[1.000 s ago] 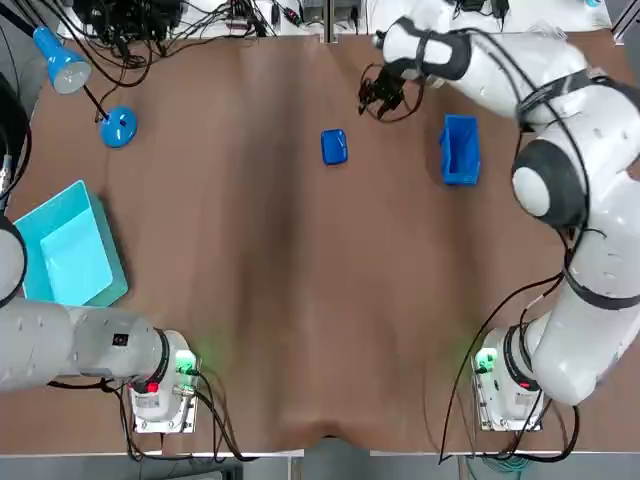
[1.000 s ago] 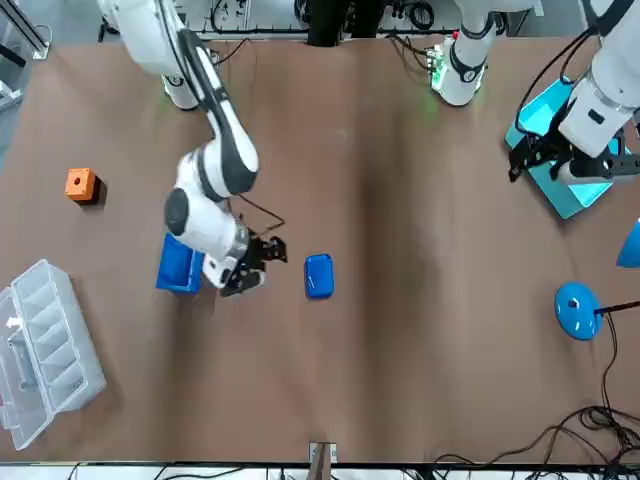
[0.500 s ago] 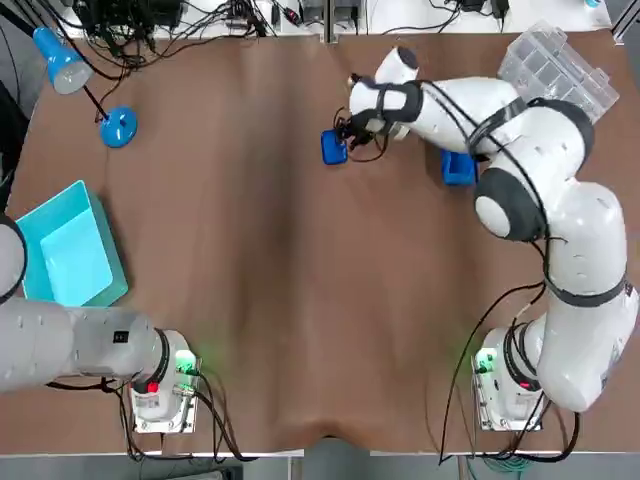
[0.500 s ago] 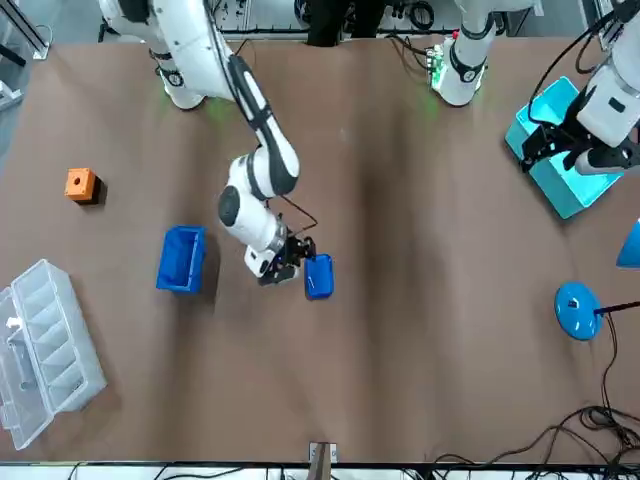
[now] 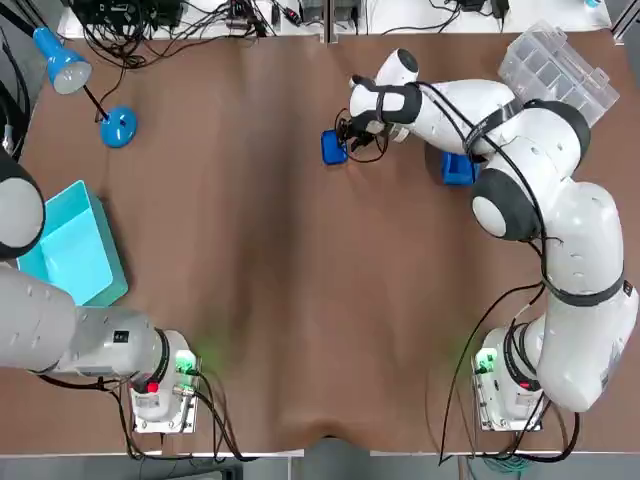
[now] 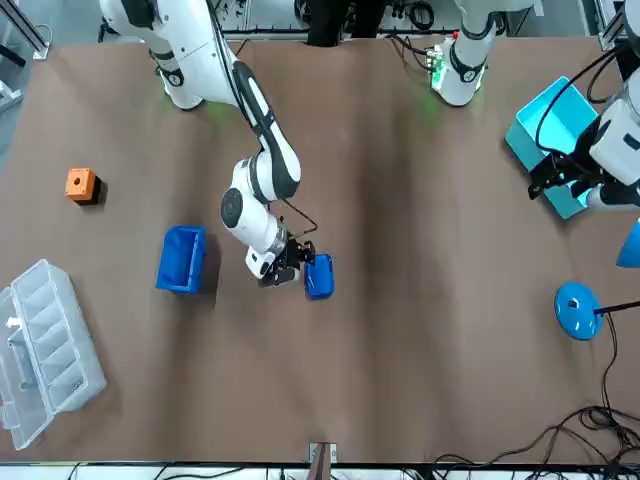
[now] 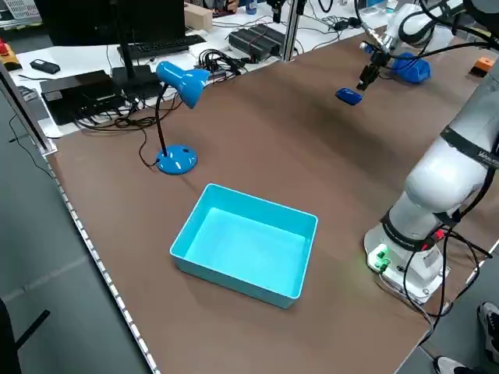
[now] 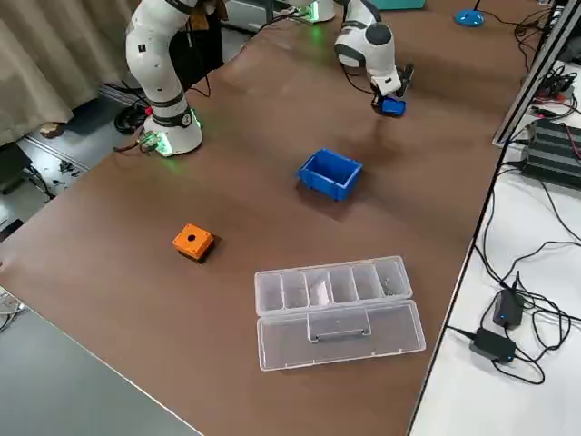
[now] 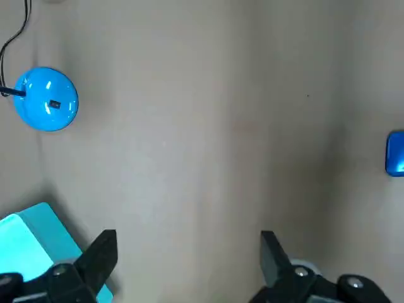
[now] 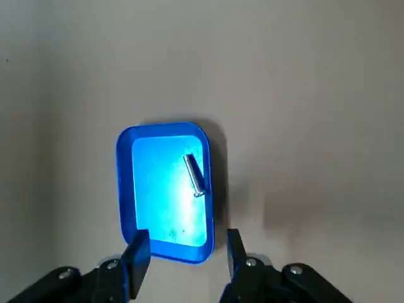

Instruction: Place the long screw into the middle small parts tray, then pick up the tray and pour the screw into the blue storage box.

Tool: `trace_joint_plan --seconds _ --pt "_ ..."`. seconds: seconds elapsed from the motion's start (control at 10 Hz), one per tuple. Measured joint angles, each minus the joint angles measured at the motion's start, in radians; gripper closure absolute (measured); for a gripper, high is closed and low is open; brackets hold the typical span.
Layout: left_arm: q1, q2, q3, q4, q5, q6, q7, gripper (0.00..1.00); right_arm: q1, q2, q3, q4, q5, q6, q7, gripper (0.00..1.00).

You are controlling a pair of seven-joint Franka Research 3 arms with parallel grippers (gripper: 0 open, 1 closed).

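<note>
Blue plastic, the small tray (image 10: 165, 189) lies flat on the brown table (image 5: 280, 300), towards its far side and roughly midway across, and the long screw (image 10: 193, 175) rests inside it on the floor of the tray, slanted, near one long wall. The right gripper (image 10: 187, 245) hangs low at one short end of the tray with its fingers (image 10: 139, 249) parted: one stands in front of a corner of the tray, the other just outside the rim, and nothing is held between them. Whether they touch the tray cannot be told. In the top view the right arm reaches across from its base to that spot, passing over the blue storage box (image 6: 181, 259), which sits on the table well apart from the tray on the robot's right. The left gripper (image 9: 187, 252) is at the robot's left edge of the table beside the teal bin (image 5: 65, 250), its fingers spread wide and empty. A blue desk lamp (image 5: 118, 128) stands at the far left corner, a clear compartment organiser (image 8: 336, 295) lies at the far right, and an orange block (image 6: 80, 184) sits near it.
</note>
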Motion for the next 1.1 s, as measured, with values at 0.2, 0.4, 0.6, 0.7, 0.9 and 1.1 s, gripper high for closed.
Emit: trace_joint_plan --seconds 0.2,0.4,0.6,0.7,0.9,1.1 --pt "0.0 0.003 0.0 0.005 0.0 -0.003 0.0 0.0 0.0 0.014 0.0 0.003 0.0 0.011 0.0 0.46" --pt "0.0 0.003 0.0 0.007 0.0 -0.005 0.001 0.0 0.0 0.037 0.0 0.014 0.003 0.027 0.0 0.49" --pt "0.0 0.003 0.0 0.008 0.0 -0.006 0.015 0.0 0.0 0.05 0.0 0.031 0.005 0.029 0.0 0.52" --pt "0.0 0.003 0.0 0.01 0.0 -0.006 0.019 0.0 0.0 0.051 0.0 0.033 0.005 0.029 0.0 0.55" --pt "0.0 0.003 0.0 0.011 0.0 -0.008 0.021 0.0 0.0 0.053 0.001 0.034 0.006 0.03 0.0 0.57" --pt "0.0 0.003 0.0 0.011 0.0 -0.011 0.021 0.0 0.003 0.055 0.002 0.034 0.007 0.03 0.0 0.59"
